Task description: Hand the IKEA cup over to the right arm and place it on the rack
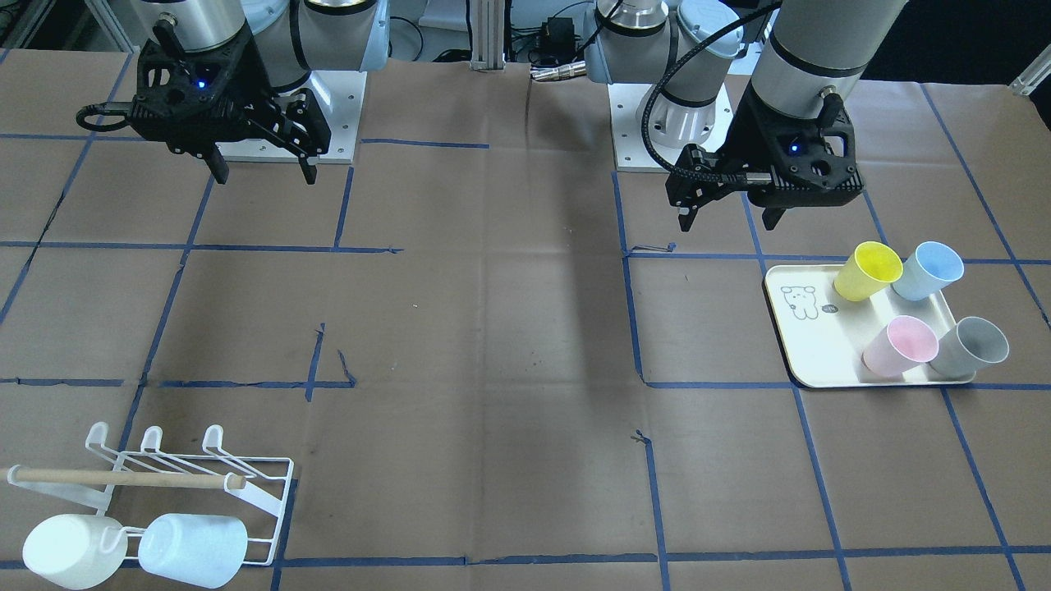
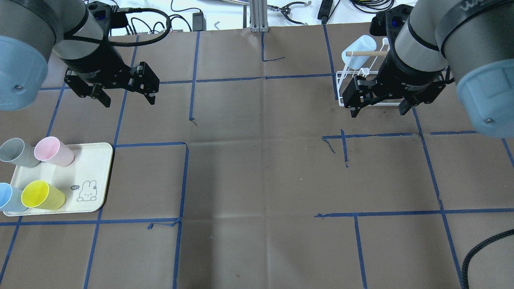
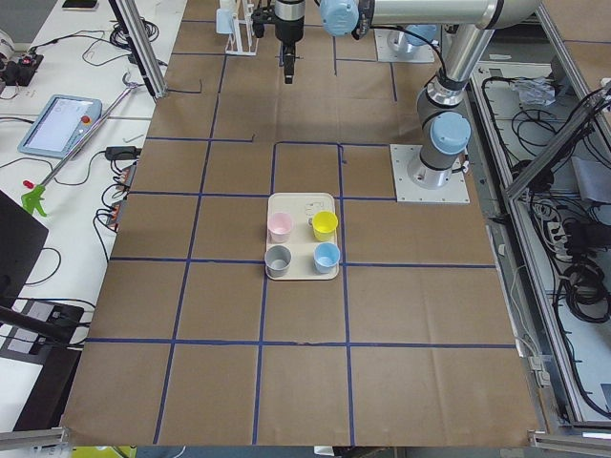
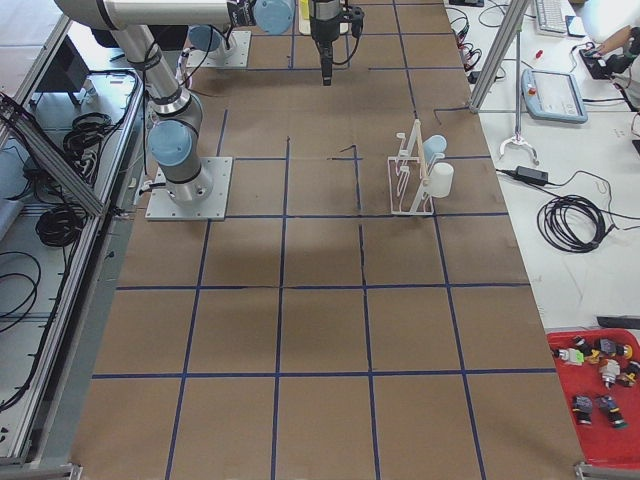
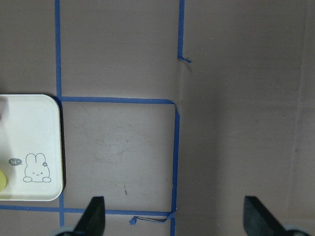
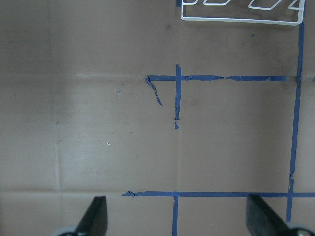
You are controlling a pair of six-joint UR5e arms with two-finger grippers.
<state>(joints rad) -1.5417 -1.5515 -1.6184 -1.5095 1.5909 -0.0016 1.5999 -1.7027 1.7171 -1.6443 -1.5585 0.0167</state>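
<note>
Clock read from the overhead view, 12 pointing away from my base. Table (image 2: pixel 257 168): creased brown kraft paper, matte, gridded with blue tape. My left gripper (image 2: pixel 129 100) hangs above bare paper at 10 o'clock from table centre, its black fingers spread wide with nothing between them. My right gripper (image 2: pixel 378 111) hangs at 2 o'clock, likewise wide and empty. From overhead it overlaps the near edge of the rack (image 1: pixel 282 509), and its wrist camera catches only the rack's base wire at 12 o'clock of the frame. Rack: thin white wire, rectangular base, rows of hooked prongs, and a round pale wooden dowel (image 1: pixel 123 477) across the top. Two cups sit tilted on its 12 o'clock row, side by side: a white cup (image 1: pixel 61 552) and a pale blue cup (image 1: pixel 193 548). Tray (image 1: pixel 821 353) at 8 o'clock of the table: cream, smooth, a rounded-corner rectangle with a shallow lip and a rabbit line drawing (image 2: pixel 86 191) at its 4 o'clock corner. Four smooth, matte, tapered cups stand on it, mouths up: grey cup (image 1: pixel 971 345) at 10, pink cup (image 1: pixel 901 345) at 12, blue cup (image 1: pixel 928 271) at 8, yellow cup (image 1: pixel 868 271) at 7. The side view shows them near one another but apart. No cup is in either gripper. The left gripper is at 1 o'clock from the tray, well apart from the cups.
</note>
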